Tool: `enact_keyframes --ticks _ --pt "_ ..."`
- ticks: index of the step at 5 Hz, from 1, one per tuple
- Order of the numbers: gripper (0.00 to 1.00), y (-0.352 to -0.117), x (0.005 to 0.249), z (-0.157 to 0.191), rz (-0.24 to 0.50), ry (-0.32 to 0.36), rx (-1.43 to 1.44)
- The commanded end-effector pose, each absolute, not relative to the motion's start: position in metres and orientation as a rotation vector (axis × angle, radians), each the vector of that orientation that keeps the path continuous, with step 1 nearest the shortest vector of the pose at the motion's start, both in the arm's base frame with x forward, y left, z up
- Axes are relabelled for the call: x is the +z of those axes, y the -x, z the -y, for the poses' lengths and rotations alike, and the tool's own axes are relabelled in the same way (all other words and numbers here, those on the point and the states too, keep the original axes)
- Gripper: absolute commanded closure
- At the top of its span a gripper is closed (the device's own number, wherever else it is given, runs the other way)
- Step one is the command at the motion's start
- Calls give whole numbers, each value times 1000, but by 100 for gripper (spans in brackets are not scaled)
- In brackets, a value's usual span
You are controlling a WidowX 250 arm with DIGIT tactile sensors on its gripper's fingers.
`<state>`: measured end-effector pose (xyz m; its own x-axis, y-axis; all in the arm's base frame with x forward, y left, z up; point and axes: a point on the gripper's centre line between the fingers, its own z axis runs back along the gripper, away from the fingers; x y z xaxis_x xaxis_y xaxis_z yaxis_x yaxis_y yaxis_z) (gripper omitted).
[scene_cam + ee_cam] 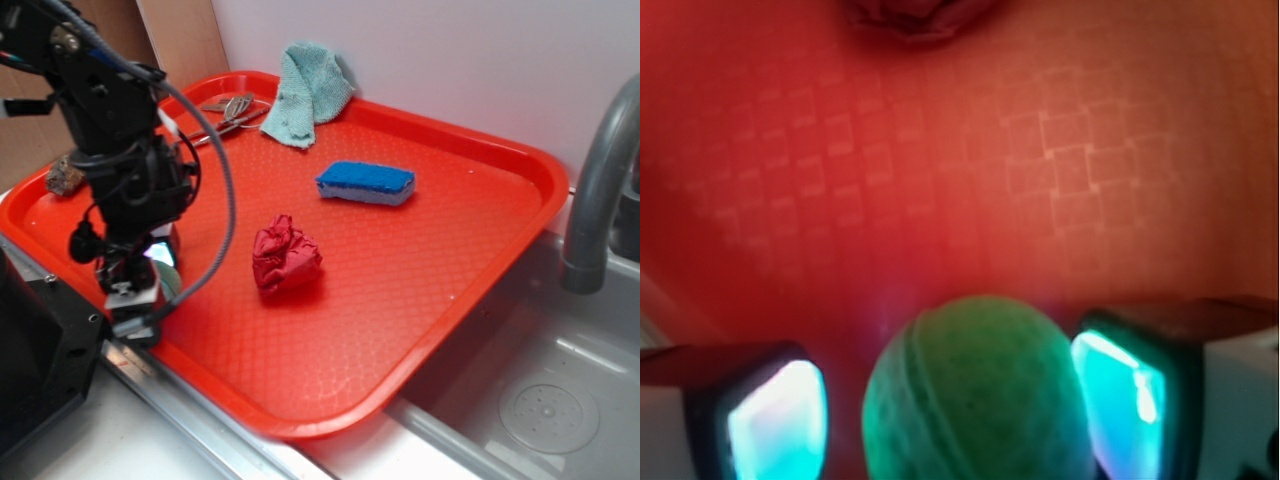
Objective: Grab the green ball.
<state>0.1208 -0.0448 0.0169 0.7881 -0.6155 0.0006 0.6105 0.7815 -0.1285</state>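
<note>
Gripper point(960, 410) down low at the left edge of the exterior frame, right over the red tray point(450, 250). Jaws apart, one pad on each side of the green ball point(978, 395) at bottom center of the wrist view, not yet pinching. Red cloth wad point(285, 255) mid-frame, blue sponge point(366, 183) above it, teal cloth point(308, 93) up top, faucet point(600, 180) far right.

Black arm point(120, 150), grey cable, seemingly cyan-glowing pads point(780, 425).
</note>
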Motion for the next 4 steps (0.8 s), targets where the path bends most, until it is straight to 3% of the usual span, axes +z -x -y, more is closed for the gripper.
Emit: enact_keyframes --ticks 1,2,4 --pt "100 -115 29 36 -32 119 -646" --pt "100 -124 63 30 6 91 -582" --pt "100 -143 157 -7 -113 8 -147"
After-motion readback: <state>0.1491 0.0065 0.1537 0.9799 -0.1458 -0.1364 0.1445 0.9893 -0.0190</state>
